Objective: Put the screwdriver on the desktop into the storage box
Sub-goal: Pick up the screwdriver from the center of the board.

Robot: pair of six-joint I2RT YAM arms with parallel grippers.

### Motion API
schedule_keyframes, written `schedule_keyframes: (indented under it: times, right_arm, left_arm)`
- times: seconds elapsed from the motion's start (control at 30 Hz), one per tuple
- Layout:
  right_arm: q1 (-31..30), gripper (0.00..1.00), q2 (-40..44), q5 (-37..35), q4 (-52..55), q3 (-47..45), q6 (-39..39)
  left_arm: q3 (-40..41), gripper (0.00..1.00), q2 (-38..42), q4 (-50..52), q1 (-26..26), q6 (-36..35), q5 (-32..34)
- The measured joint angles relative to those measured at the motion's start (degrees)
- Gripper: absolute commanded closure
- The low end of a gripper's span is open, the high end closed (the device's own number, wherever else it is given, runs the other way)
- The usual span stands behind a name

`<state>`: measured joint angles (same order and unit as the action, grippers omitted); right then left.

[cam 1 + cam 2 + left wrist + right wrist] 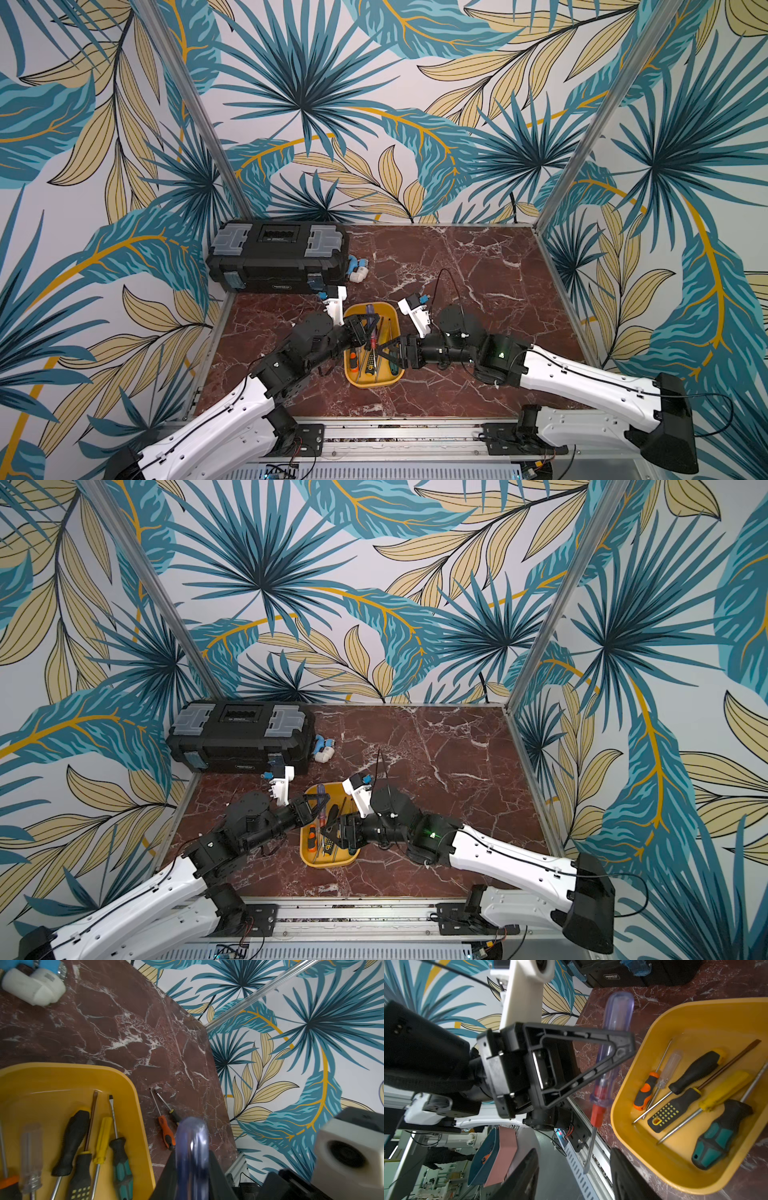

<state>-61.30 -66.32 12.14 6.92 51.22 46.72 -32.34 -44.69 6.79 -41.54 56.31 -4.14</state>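
Observation:
A screwdriver [369, 311] with a clear purple handle, red collar and steel shaft hangs over the yellow storage box [376, 384], its handle pointing toward the back wall. My left gripper [369, 330] is shut on that handle [192, 1136], seen side-on in the right wrist view [618, 1012]. My right gripper [575, 1169] stands open, its black fingers [625, 1172] on either side of the shaft tip without touching it. Several other screwdrivers lie in the box [654, 1178]. Two small screwdrivers, one orange-handled [166, 1133], lie on the desktop [124, 1022] beside the box.
A black toolbox [278, 257] with grey latches stands at the back left. A white and blue pipe fitting [357, 270] lies next to it. Leaf-patterned walls close three sides of the desktop [478, 291]. An aluminium rail [395, 432] runs along the front.

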Motion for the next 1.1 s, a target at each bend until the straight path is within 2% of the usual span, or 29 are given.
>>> schedule_keyframes:
  times: [0.07,0.3,0.47,0.63,0.67,0.7,0.83,0.97,1.1]
  right_arm:
    - [-1.62,0.42,-1.62,-1.68,2.12,1.27,-0.9]
    - [-4.72,0.55,-9.55,-5.07,3.32,3.41,-1.99]
    - [-5.38,0.82,-13.4,-6.78,3.76,5.22,-2.43]
    - [-5.49,0.99,-13.9,-8.63,5.01,5.66,-1.33]
    - [-5.2,1.0,-13.9,-9.09,5.53,5.66,-0.7]
    - [-5.16,1.0,-13.9,-9.33,5.46,5.68,-0.66]
    - [-5.25,1.0,-13.44,-9.73,5.35,5.53,-0.39]
    - [-5.25,1.0,-11.67,-9.7,4.28,4.35,-0.42]
    - [-4.83,1.0,-8.94,-8.63,1.49,2.36,-0.13]
  left_arm:
    - [0.0,1.0,-0.66,0.94,0.02,0.04,0.35]
    - [0.0,1.0,-1.07,1.66,0.33,0.35,0.52]
    - [0.0,1.0,-1.07,1.64,0.68,0.83,0.52]
    - [0.0,1.0,-0.83,1.6,0.92,0.9,0.9]
    - [0.0,1.0,-0.63,1.53,1.01,0.83,1.22]
    - [0.0,0.97,-0.61,1.46,1.07,0.92,1.33]
    - [0.02,0.77,-0.61,0.94,1.27,0.94,1.14]
    - [0.44,0.49,-0.44,-1.84,1.53,1.29,-0.57]
    - [3.17,0.33,0.74,-8.04,1.79,3.02,-3.08]
